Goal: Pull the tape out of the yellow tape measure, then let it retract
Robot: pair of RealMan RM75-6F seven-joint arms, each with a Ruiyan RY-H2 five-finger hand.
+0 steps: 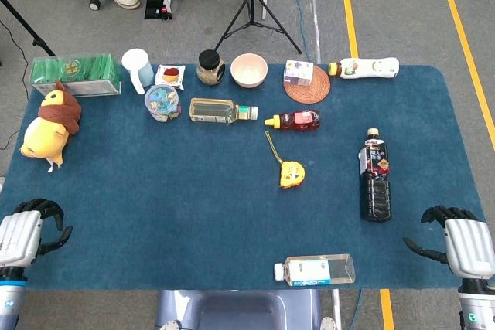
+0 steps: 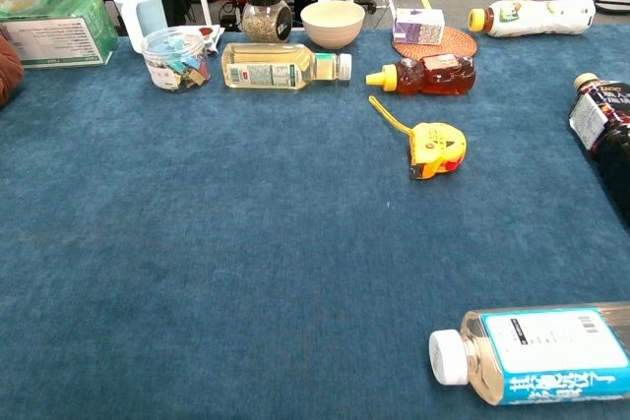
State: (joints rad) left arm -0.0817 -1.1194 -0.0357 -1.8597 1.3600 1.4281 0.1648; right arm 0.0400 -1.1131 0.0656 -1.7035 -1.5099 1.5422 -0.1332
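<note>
The yellow tape measure (image 1: 292,175) lies on the blue table cloth near the middle, with a short yellow strap trailing up and left from it. In the chest view the tape measure (image 2: 436,149) sits right of centre with the strap pointing toward the far bottles. My left hand (image 1: 27,233) hovers at the near left table edge, empty, fingers apart and curved. My right hand (image 1: 460,243) hovers at the near right edge, likewise empty with fingers spread. Both hands are far from the tape measure. Neither hand shows in the chest view.
A dark bottle (image 1: 375,176) lies right of the tape measure; a clear bottle (image 1: 315,270) lies at the near edge. Behind it lie a honey bear bottle (image 1: 294,120) and an oil bottle (image 1: 221,110). A plush toy (image 1: 49,125), bowl (image 1: 248,69) and jars line the back.
</note>
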